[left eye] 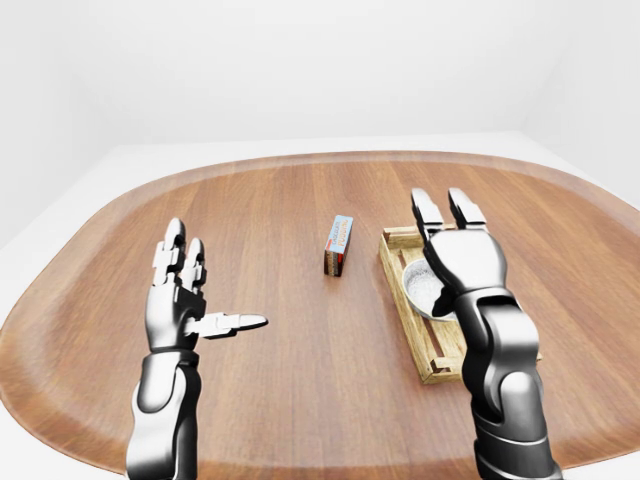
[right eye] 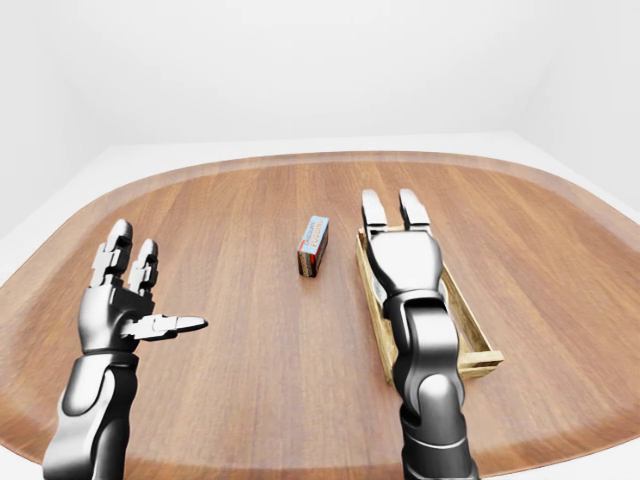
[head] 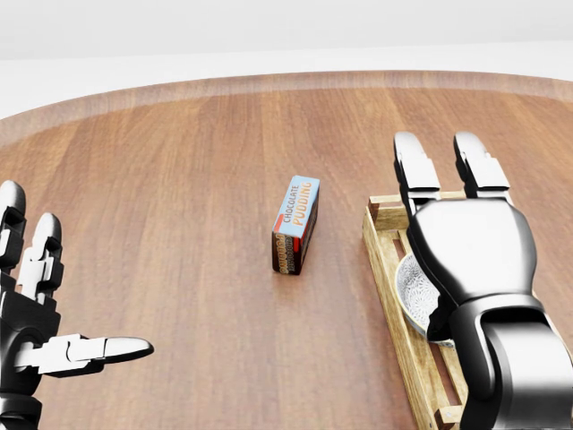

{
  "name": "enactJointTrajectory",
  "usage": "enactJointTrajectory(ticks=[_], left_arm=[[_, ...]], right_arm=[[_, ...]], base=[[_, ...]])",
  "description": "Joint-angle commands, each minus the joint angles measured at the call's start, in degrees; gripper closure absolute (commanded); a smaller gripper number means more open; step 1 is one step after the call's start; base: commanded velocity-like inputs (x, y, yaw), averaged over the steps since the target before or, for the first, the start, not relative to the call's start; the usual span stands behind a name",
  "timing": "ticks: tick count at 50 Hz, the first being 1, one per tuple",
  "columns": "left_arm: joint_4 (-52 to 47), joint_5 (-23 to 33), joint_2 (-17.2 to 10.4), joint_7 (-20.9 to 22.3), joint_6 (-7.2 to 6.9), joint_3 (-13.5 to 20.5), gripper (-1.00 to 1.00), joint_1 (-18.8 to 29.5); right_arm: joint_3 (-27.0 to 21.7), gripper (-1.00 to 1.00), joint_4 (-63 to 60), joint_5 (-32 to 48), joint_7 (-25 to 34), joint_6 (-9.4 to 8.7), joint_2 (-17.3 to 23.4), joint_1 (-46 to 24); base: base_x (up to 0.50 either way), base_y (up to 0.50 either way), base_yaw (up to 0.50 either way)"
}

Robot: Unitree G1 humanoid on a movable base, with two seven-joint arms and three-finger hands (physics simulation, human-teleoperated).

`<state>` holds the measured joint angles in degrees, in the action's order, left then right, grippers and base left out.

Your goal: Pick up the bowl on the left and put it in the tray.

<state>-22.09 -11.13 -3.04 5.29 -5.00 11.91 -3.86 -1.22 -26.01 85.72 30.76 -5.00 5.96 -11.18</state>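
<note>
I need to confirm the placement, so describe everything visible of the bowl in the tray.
The small round grey speckled bowl sits upright inside the slatted light wooden tray, close to the tray's left rail in the head view. Its pale rim and shallow inside show; the right robot hand, fingers open, hangs over it and hides its right part. Whether the hand touches it is unclear.

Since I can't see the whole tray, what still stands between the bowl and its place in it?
Nothing visible: the silvery round bowl already lies inside the wooden slatted tray, under the open right hand.
</note>
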Motion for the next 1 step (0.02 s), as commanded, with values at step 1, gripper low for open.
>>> enactJointTrajectory(ticks=[1], left_arm=[[3.4, 1.7, 0.7, -0.7, 0.00, -1.6, -1.00, 0.1]], right_arm=[[4.6, -1.00, -16.6, 8.8, 9.2, 0.00, -7.5, 3.1]], base=[[0.00, 0.00, 0.00]])
